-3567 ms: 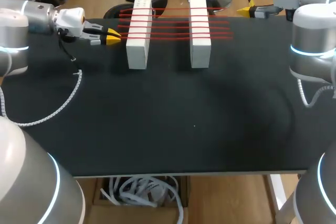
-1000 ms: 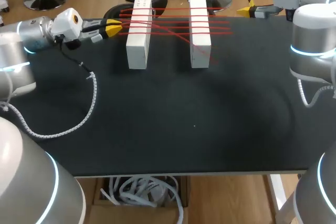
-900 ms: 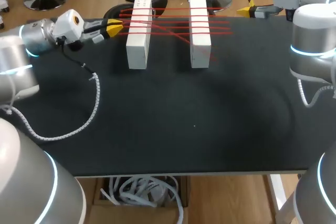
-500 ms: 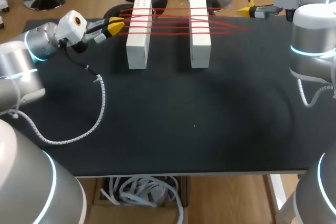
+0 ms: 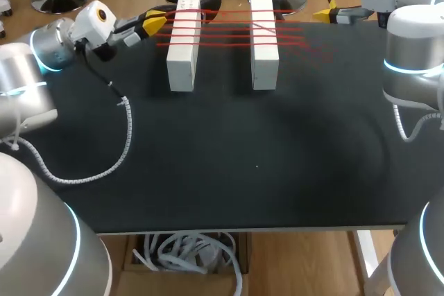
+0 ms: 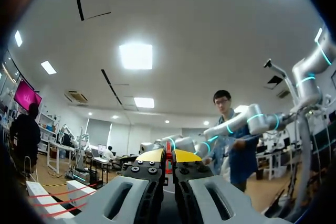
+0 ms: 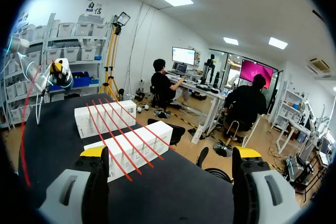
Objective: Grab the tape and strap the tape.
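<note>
Right gripper (image 7: 170,153) fingers (image 7: 93,153) spread wide, nothing between. Ahead on black bench (image 7: 173,184): two white blocks (image 7: 134,145) side by side, red tape (image 7: 113,124) strands running across both tops.

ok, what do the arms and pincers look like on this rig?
The left arm and right arm are rounded silver-grey tubes with glowing cyan rings. A white coiled cable trails from the left wrist. The left pincer and right pincer have grey and black fingers with bright yellow tips.
</note>
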You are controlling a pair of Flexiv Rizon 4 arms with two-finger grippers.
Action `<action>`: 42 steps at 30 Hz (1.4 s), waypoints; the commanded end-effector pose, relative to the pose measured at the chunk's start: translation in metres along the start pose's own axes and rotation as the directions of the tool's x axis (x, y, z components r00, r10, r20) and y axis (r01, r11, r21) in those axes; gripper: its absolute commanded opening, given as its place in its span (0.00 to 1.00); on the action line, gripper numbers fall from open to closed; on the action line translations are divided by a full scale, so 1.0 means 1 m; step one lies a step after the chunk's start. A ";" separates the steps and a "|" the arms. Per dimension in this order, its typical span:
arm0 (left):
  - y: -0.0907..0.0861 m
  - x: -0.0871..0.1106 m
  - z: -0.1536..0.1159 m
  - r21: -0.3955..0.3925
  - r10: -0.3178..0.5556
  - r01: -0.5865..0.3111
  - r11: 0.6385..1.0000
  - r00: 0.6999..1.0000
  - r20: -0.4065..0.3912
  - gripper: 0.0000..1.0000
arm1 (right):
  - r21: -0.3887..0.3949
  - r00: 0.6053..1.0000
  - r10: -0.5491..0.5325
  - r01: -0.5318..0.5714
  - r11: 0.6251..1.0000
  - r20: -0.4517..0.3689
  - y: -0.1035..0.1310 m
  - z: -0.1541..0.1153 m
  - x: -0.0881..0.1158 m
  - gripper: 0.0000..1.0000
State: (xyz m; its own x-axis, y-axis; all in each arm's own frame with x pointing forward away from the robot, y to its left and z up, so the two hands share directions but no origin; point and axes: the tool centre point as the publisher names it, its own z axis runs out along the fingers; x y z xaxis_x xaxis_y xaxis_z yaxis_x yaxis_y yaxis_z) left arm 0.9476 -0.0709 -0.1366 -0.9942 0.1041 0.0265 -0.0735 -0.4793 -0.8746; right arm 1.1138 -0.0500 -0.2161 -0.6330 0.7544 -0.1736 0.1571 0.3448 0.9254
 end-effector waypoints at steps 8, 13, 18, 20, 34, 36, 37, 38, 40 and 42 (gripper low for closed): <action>-0.010 0.021 0.024 0.010 0.000 -0.001 1.000 0.998 0.061 0.00 | 0.000 1.000 0.000 0.000 1.000 0.000 0.000 0.000 0.000 1.00; -0.011 0.020 0.026 0.010 0.004 -0.004 1.000 0.999 0.033 0.00 | 0.000 1.000 0.000 0.000 1.000 0.000 0.000 0.000 0.000 1.00; -0.012 0.017 0.028 0.020 0.004 -0.005 1.000 1.000 0.019 0.00 | 0.000 1.000 0.000 0.000 1.000 0.000 0.000 0.000 0.000 1.00; -0.011 0.017 0.027 0.019 0.002 -0.003 1.000 1.000 0.017 0.00 | 0.000 1.000 0.000 0.000 1.000 0.000 0.000 0.000 0.000 1.00; -0.010 0.014 0.026 0.034 0.010 -0.011 0.999 1.000 0.020 0.00 | 0.000 1.000 0.000 0.000 1.000 0.000 0.000 0.000 0.000 1.00; -0.009 0.015 0.026 0.042 0.013 -0.014 0.999 1.000 0.021 0.00 | 0.000 1.000 0.000 0.000 1.000 0.000 0.000 0.000 0.000 1.00; -0.009 0.015 0.026 0.042 0.013 -0.014 0.999 1.000 0.021 0.00 | 0.000 1.000 0.000 0.000 1.000 0.000 0.000 0.000 0.000 1.00; -0.009 0.015 0.026 0.042 0.013 -0.014 0.999 1.000 0.021 0.00 | 0.000 1.000 0.000 0.000 1.000 0.000 0.000 0.000 0.000 1.00; -0.009 0.015 0.026 0.042 0.013 -0.014 0.999 1.000 0.021 0.00 | 0.000 1.000 0.000 0.000 1.000 0.000 0.000 0.000 0.000 1.00; -0.009 0.015 0.026 0.042 0.013 -0.014 0.999 1.000 0.021 0.00 | 0.000 1.000 0.000 0.000 1.000 0.000 0.000 0.000 0.000 1.00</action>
State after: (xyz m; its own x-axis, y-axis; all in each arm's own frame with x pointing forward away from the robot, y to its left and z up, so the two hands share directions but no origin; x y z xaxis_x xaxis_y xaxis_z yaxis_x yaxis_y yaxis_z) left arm 0.9309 -0.0879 -0.1148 -0.9966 0.0777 0.0267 -0.0631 -0.5150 -0.8549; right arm 1.1138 -0.0500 -0.2161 -0.6330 0.7544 -0.1736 0.1571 0.3448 0.9254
